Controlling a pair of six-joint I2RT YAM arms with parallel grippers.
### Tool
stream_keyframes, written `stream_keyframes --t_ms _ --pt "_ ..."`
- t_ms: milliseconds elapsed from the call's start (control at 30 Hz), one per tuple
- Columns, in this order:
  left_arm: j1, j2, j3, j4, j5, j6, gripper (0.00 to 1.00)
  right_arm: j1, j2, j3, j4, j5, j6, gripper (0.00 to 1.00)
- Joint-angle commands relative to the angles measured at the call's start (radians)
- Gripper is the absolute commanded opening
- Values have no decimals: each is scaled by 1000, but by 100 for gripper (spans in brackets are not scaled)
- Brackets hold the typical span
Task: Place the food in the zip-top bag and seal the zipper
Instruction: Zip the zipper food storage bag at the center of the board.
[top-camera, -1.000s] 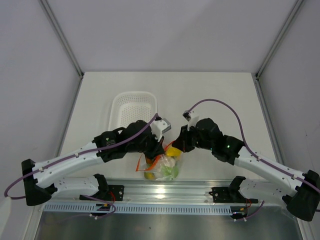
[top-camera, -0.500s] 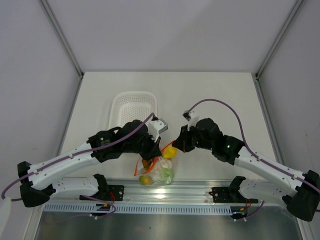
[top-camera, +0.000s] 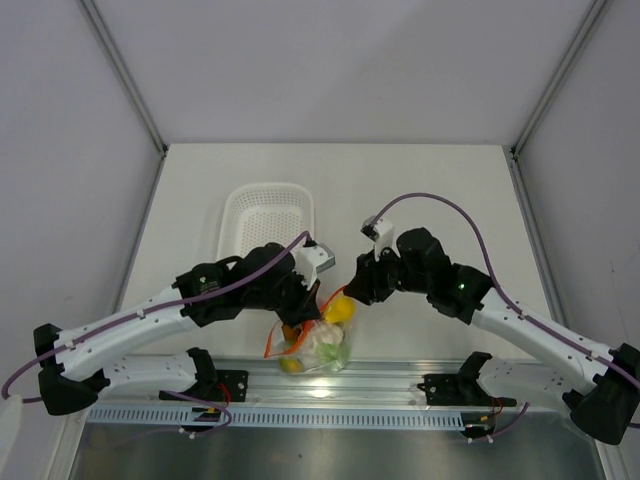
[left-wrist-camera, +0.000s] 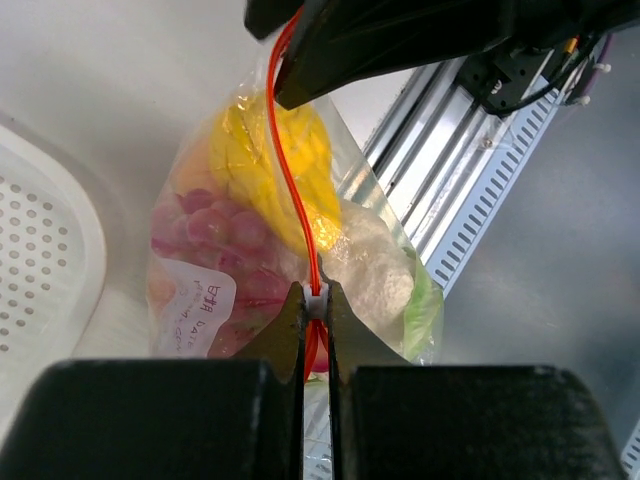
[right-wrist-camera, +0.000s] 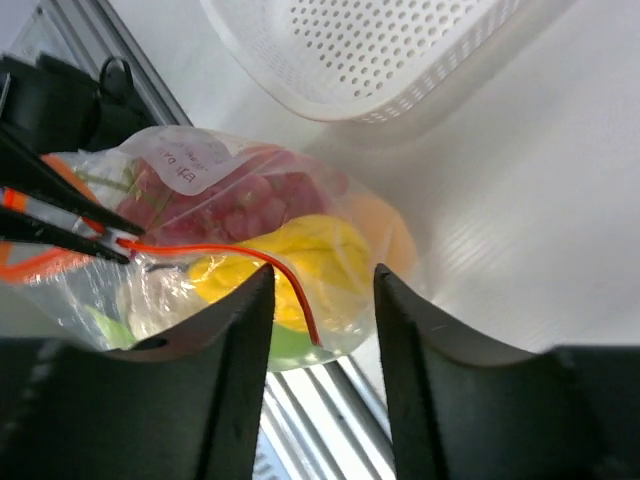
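Note:
The zip-top bag (top-camera: 318, 345) lies at the table's near edge, packed with the food: yellow fruit (left-wrist-camera: 270, 160), purple-red grapes (left-wrist-camera: 215, 235), white cauliflower (left-wrist-camera: 375, 265) and a green piece (left-wrist-camera: 425, 310). Its orange-red zipper (left-wrist-camera: 297, 205) runs along the top. My left gripper (left-wrist-camera: 315, 300) is shut on the white slider of the zipper. My right gripper (right-wrist-camera: 320, 285) stands open just above the bag's other end. The zipper (right-wrist-camera: 200, 246) ends loose between its fingers, touching neither.
An empty white perforated basket (top-camera: 266, 190) sits just behind the left arm, close to the bag. The aluminium rail (top-camera: 330, 385) with the arm bases runs right under the bag's near side.
My right gripper has opened and let go of the zipper's end. The left gripper, still shut on the zipper, has shifted slightly and the bag has settled lower.

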Motion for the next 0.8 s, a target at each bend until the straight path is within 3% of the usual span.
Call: stream_keyframes --t_ms 0,300,600,700,767 --pt "-9 -53 -13 71 74 28 1 -16 -20 102 -74 -112 -177 49" --pt "-9 -61 -30 116 116 55 1 -4 112 184 -94 -466 -288 54" --pt "-9 -44 -28 134 131 60 1 45 179 180 -76 -534 -305 49" --pt "-9 -40 -22 134 133 62 1 50 201 183 -63 -543 -297 37" --pt "-9 -37 -19 133 134 63 0 57 213 181 -50 -545 -277 19"
